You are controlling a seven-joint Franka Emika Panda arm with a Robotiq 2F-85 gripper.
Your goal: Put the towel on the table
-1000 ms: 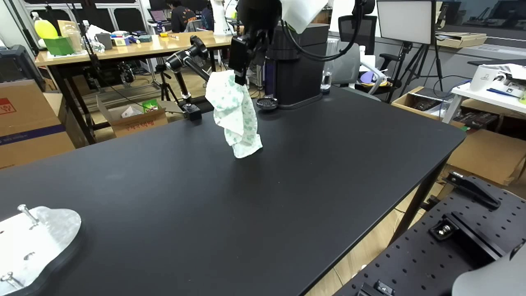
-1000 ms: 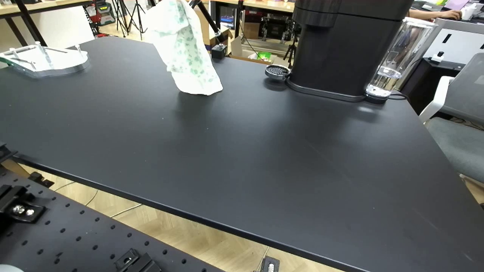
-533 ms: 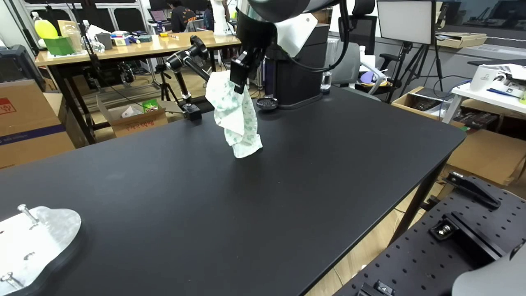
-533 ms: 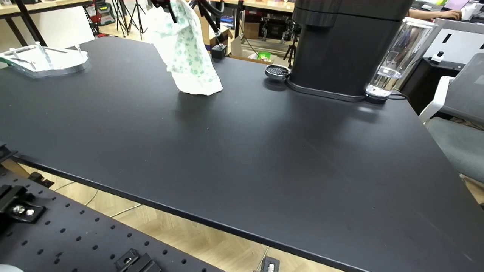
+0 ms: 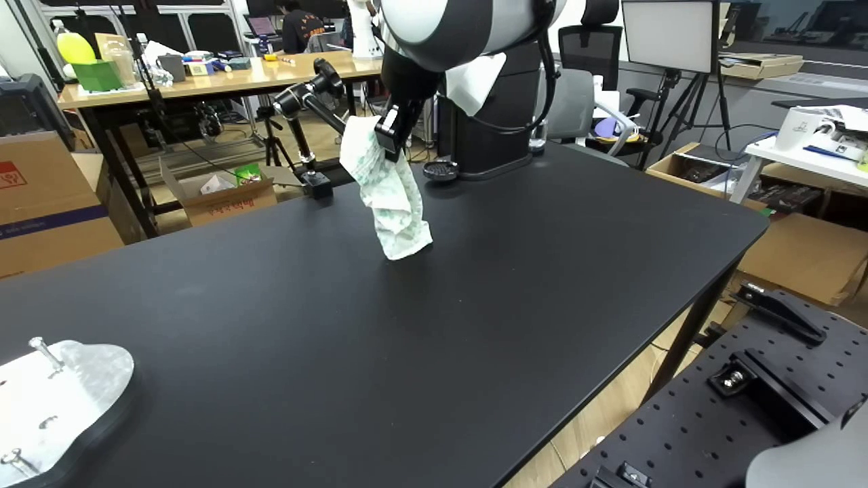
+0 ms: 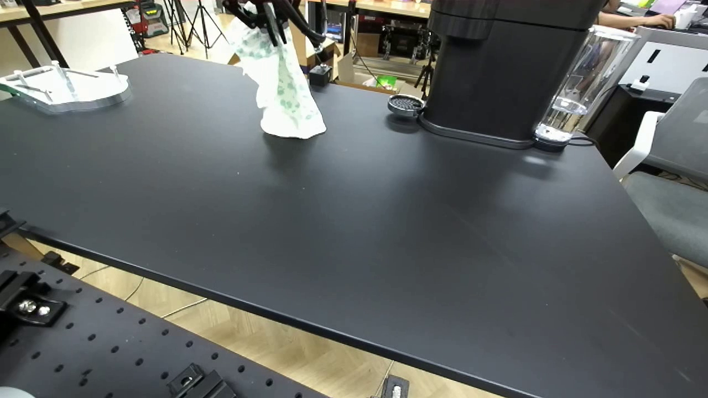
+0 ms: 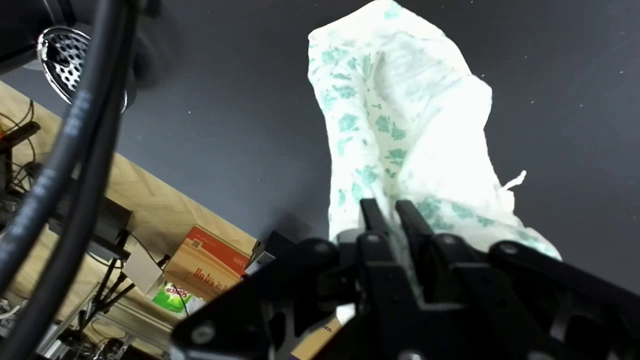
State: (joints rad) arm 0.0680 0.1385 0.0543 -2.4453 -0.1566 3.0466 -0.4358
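The towel [image 7: 445, 150] is white cloth with green leaf prints. It stands tall and crumpled over the black table [image 5: 285, 352], and in both exterior views its lower end is near the far side of the tabletop. Whatever props it up is hidden. My gripper [image 7: 387, 205] has come in at the towel's upper part, its narrow gap filled by a fold of cloth. The fingers [image 7: 371, 215] press on that fold from both sides. In an exterior view the gripper [image 6: 279, 43] overlaps the upper part of the towel [image 6: 285, 99].
A black coffee machine [image 6: 487, 83] with a round drip grate [image 6: 406, 105] stands beside the towel. A clear water tank [image 6: 564, 105] is attached. Behind is a black clamp arm [image 5: 308, 102]. A white plate with metal pegs [image 5: 74, 386] lies at the table's other end.
The gripper has come down and toward the towel, and its jaws have drawn together on the cloth. The towel's upper part has been pinched narrower; its lower end stays put.
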